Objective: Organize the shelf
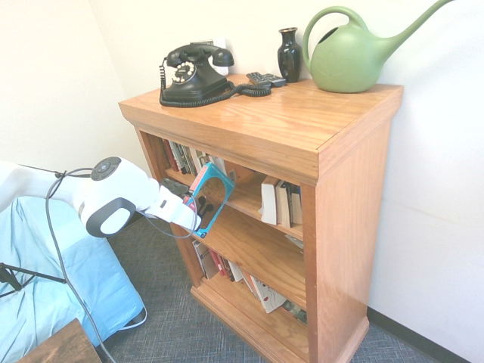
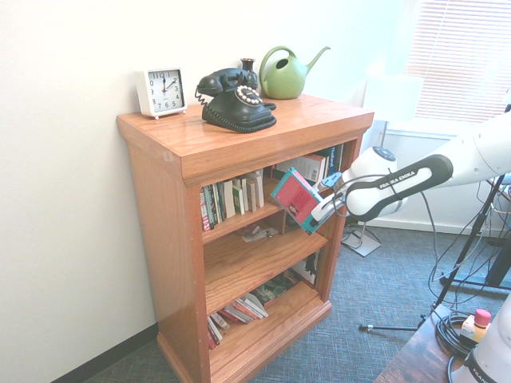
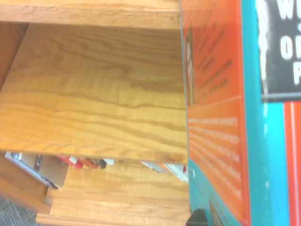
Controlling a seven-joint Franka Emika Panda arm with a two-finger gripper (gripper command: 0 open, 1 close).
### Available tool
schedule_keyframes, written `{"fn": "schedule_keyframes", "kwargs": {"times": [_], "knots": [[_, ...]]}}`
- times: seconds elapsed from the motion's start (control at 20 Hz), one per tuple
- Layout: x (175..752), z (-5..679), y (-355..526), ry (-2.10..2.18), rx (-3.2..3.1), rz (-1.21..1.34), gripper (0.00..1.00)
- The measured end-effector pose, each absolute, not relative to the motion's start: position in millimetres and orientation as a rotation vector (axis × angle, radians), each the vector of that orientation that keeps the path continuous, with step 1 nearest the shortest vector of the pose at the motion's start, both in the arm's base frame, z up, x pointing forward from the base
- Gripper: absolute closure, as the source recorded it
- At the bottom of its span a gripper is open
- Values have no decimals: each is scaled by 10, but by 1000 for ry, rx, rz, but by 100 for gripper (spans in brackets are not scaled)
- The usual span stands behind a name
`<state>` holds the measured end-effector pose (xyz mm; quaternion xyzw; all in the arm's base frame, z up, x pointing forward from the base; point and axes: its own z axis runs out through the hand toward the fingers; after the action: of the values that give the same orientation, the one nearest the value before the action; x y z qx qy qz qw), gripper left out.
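The shelf (image 1: 302,125) stands against the white wall. The end effector (image 2: 319,211) is pinched on a red-and-teal book (image 2: 295,198), held tilted just in front of the shelf's upper opening. On the shelf's top sit a black telephone (image 1: 193,72), a green watering can (image 1: 352,53), a dark vase (image 1: 289,53) and a white clock (image 2: 162,90).

Shelf (image 1: 355,174): oak bookcase against a white wall, books standing and leaning on its inner boards.
Top, back edge: black rotary telephone (image 1: 193,73), dark vase (image 1: 289,54), green watering can (image 1: 352,53) at the back right corner.
Gripper (image 1: 195,210): fingers closed on a teal and red book (image 1: 212,195), held tilted at the shelf's open front, by its left side panel.
Floor (image 1: 174,325): grey carpet.
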<state>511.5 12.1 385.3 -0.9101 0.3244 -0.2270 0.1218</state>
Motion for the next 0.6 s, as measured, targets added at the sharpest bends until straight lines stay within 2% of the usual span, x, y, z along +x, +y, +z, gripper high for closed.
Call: {"fn": "schedule_keyframes", "kwargs": {"times": [0.35, 0.6], "knots": [[5368, 3659, 156, 922, -2661, -695, 100], [5534, 3949, 175, 931, -2629, -697, 100]]}}
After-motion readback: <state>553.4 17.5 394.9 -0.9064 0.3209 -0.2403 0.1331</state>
